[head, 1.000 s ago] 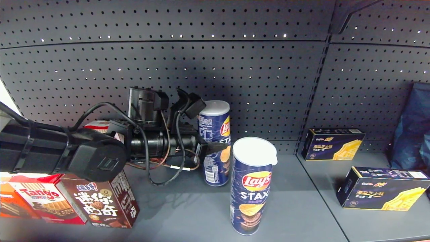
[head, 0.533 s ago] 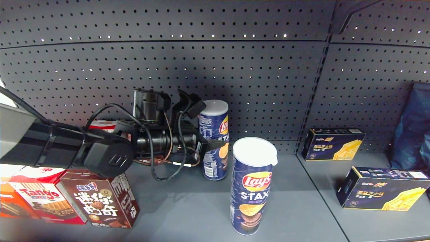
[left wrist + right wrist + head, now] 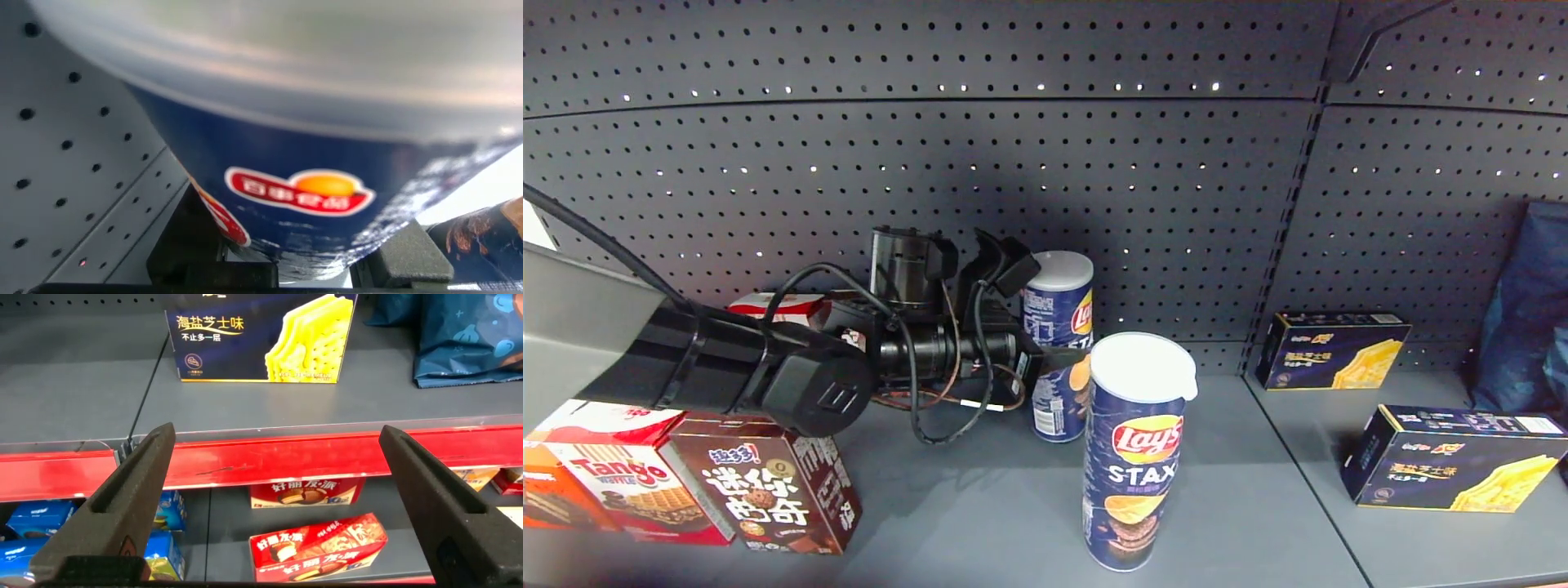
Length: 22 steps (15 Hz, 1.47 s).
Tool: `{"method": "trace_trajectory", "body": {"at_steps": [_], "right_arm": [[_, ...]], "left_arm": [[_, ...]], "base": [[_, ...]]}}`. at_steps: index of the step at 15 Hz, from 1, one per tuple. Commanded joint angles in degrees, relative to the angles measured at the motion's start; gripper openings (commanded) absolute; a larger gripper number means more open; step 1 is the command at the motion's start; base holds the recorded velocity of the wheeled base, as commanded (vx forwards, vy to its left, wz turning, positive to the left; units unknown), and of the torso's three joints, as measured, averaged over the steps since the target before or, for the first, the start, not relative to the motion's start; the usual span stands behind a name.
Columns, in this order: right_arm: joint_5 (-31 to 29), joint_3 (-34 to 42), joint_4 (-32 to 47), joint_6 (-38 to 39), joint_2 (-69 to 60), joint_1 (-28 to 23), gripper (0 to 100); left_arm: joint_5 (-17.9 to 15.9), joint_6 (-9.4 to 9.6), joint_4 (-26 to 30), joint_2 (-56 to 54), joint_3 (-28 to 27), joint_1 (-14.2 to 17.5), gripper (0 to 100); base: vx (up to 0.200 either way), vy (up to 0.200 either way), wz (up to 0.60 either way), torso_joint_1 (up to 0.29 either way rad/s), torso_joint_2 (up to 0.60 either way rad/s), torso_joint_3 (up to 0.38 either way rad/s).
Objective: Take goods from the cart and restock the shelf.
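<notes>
A blue chips can (image 3: 1062, 302) with a white lid stands upright near the pegboard at the back of the grey shelf (image 3: 980, 506). My left gripper (image 3: 1058, 356) comes in from the left and is shut on its middle. The left wrist view has the can (image 3: 310, 163) up close, with my left gripper (image 3: 302, 265) clamped on it by dark fingers (image 3: 196, 253) on either side. Whether its base touches the shelf is unclear. A second, identical can (image 3: 1137, 449) stands in front, slightly right. My right gripper (image 3: 278, 506) hangs open before lower shelves, holding nothing.
A wafer box (image 3: 629, 490) and a brown cookie box (image 3: 776, 490) stand at front left under my left arm. Two dark cracker boxes (image 3: 1331, 349) (image 3: 1454, 457) and a blue bag (image 3: 1531, 310) lie to the right. A similar cracker box (image 3: 261, 335) sits above the red shelf edge (image 3: 270, 453).
My left arm has pushed further in, carrying the gripped can to the right and deeper toward the pegboard. The front can and the boxes have stayed put.
</notes>
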Motion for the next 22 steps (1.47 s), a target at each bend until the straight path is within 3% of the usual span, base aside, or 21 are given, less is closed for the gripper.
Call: {"method": "trace_trajectory", "body": {"at_steps": [1,7,8,13,20,22], "right_arm": [[0.0,0.0,0.0,0.0,0.1,0.0,100],[0.0,0.0,0.0,0.0,0.1,0.0,100],[0.0,0.0,0.0,0.0,0.1,0.0,100],[0.0,0.0,0.0,0.0,0.1,0.0,100],[0.0,0.0,0.0,0.0,0.1,0.0,100],[0.0,0.0,0.0,0.0,0.1,0.0,100]], "left_arm": [[0.1,-0.05,-0.1,0.8,0.2,-0.5,0],[0.1,0.12,-0.2,0.8,0.9,-0.6,0],[0.1,0.04,-0.3,0.8,0.8,-0.6,100],[0.6,0.04,-2.7,0.2,3.3,-0.3,100],[8.8,-0.05,-4.7,-6.3,12.2,0.1,100],[11.3,-0.14,-4.7,-6.5,12.7,0.1,100]], "base": [[0.000,0.000,0.00,0.000,0.00,0.000],[0.000,0.000,0.00,0.000,0.00,0.000],[0.000,0.000,0.00,0.000,0.00,0.000],[0.000,0.000,0.00,0.000,0.00,0.000],[0.000,0.000,0.00,0.000,0.00,0.000],[0.000,0.000,0.00,0.000,0.00,0.000]]}}
